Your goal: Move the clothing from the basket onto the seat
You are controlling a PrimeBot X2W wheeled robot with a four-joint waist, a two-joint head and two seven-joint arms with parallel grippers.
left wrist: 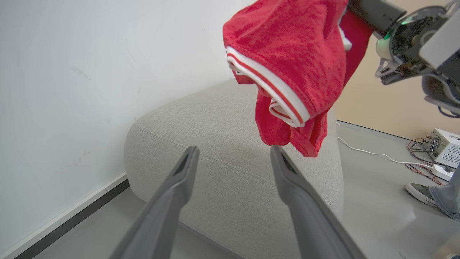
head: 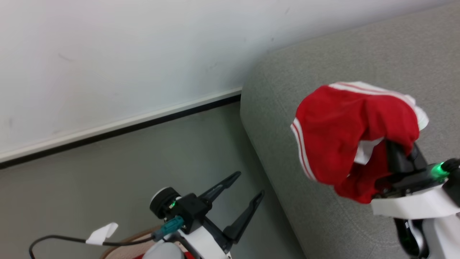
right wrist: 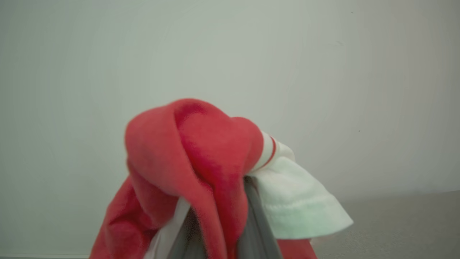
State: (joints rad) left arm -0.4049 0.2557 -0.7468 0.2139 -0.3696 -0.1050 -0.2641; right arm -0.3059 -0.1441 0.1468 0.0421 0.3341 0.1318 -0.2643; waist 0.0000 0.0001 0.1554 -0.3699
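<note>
Above the seat (head: pixel 359 54), red clothing (head: pixel 337 136)

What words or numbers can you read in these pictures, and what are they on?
No words or numbers can be read anywhere.
red garment: only white stripes and trim, no letters showing.
white tag on the black cable: looks blank.
white box on the floor: any marking is too small to read.
</note>
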